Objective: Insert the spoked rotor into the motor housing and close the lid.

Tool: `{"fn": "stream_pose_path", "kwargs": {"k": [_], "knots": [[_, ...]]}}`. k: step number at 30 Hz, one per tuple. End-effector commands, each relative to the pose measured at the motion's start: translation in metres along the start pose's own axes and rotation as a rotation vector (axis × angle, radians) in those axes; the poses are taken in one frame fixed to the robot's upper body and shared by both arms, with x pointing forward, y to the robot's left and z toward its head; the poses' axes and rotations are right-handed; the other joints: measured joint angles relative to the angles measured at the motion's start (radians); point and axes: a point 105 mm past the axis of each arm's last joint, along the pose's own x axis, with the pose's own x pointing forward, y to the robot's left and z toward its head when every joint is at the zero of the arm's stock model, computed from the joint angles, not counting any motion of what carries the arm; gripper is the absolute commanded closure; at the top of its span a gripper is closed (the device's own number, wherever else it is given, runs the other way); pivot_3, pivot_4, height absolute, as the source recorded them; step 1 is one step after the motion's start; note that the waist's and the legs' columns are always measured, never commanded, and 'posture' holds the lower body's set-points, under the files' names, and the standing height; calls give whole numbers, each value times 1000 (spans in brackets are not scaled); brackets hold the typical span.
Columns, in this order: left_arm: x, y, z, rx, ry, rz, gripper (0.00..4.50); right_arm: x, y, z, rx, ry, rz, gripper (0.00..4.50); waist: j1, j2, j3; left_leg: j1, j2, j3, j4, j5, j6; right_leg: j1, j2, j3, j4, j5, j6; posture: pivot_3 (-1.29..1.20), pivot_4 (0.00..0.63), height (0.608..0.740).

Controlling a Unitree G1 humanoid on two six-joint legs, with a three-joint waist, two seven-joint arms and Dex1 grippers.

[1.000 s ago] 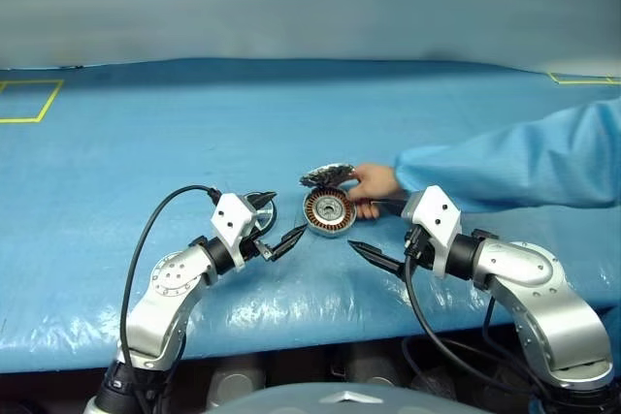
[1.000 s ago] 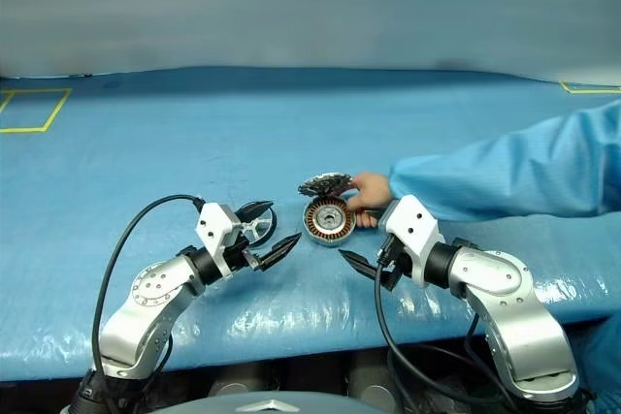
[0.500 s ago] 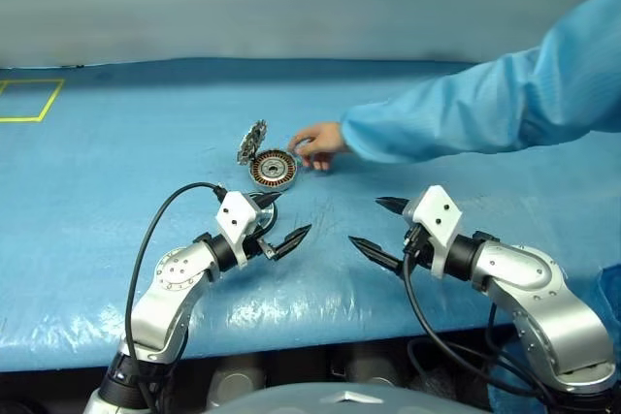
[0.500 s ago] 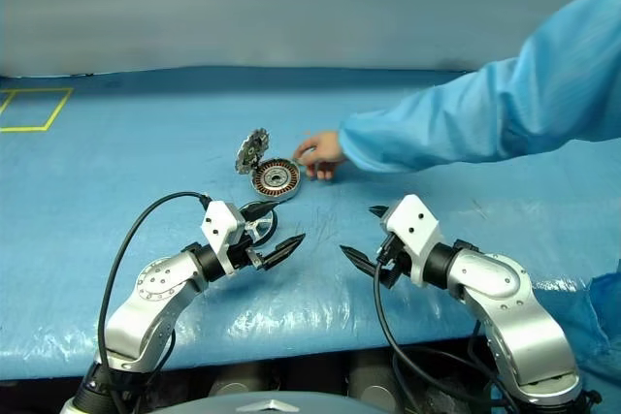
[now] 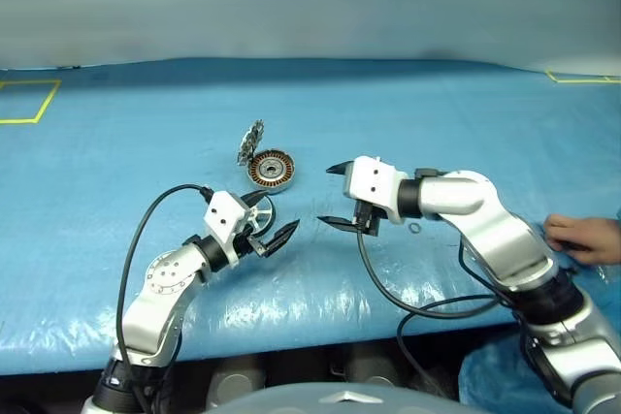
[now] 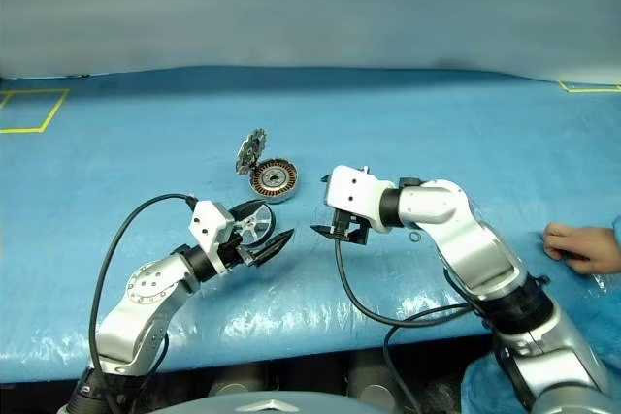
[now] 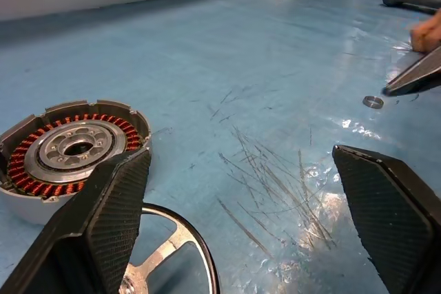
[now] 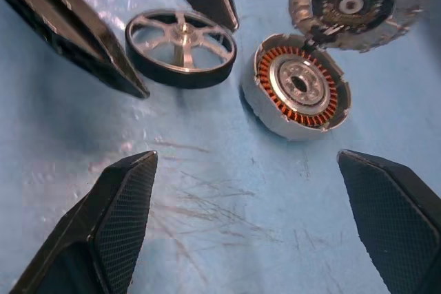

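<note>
The motor housing [image 5: 272, 170] sits on the blue table with its copper windings facing up. Its lid [image 5: 251, 142] stands open, hinged at the far left rim. The spoked rotor [image 6: 247, 225] lies flat in front of the housing. My left gripper [image 6: 273, 223] is open, and its fingers [image 8: 76, 32] straddle the rotor without gripping it. My right gripper [image 5: 327, 196] is open and empty, just right of the housing and angled down toward it. The right wrist view shows the rotor [image 8: 182, 46], housing [image 8: 300, 87] and lid [image 8: 355, 5] side by side.
A person's hand [image 5: 582, 238] rests on the table at the right edge. A small metal ring [image 5: 414, 229] lies right of my right gripper. A yellow tape square [image 5: 29, 99] marks the far left. The table's front edge runs under my arms.
The person slid the housing back and to the left, then drew the arm away to the right edge. My right gripper swung forward and left toward the housing and rolled. The left gripper stayed put.
</note>
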Motion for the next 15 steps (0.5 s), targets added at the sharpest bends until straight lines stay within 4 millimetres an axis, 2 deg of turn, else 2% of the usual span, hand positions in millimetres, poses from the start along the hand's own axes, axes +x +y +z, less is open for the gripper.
{"fn": "stream_pose_path", "kwargs": {"k": [1, 4, 7, 10, 15], "knots": [[-6, 6, 13, 32, -62, 50, 0, 27, -19, 5, -229, 36, 94, 94, -9, 1, 0, 0, 0, 0, 0, 0, 0, 0, 0, 0, 0, 0, 0, 0, 150, 740], [-16, 8, 12, 29, -65, 98, 0, 50, -34, 10, -431, 77, 128, 94, -19, 1, 1, 1, 1, 2, 0, 0, 0, -1, 2, 2, 1, 6, 1, 0, 150, 740], [-25, 7, 10, 23, -59, 141, 0, 71, -42, 16, -555, 82, 143, 94, -16, 1, 1, 0, 2, 1, -2, 0, 0, -1, 2, 0, 1, 6, -1, 0, 150, 740], [-32, 5, 7, 12, -51, 179, 0, 89, -45, 21, -636, 80, 150, 94, -9, 2, 1, 0, 2, 2, -2, 0, -1, -2, 1, 0, 0, 6, -1, 0, 150, 740], [-37, 0, 5, 0, -42, 203, 0, 106, -50, 22, -742, 102, 148, 94, -9, 2, 1, -1, 1, 4, -1, 1, -1, -2, -1, 1, 0, 6, -1, 0, 150, 740]]}}
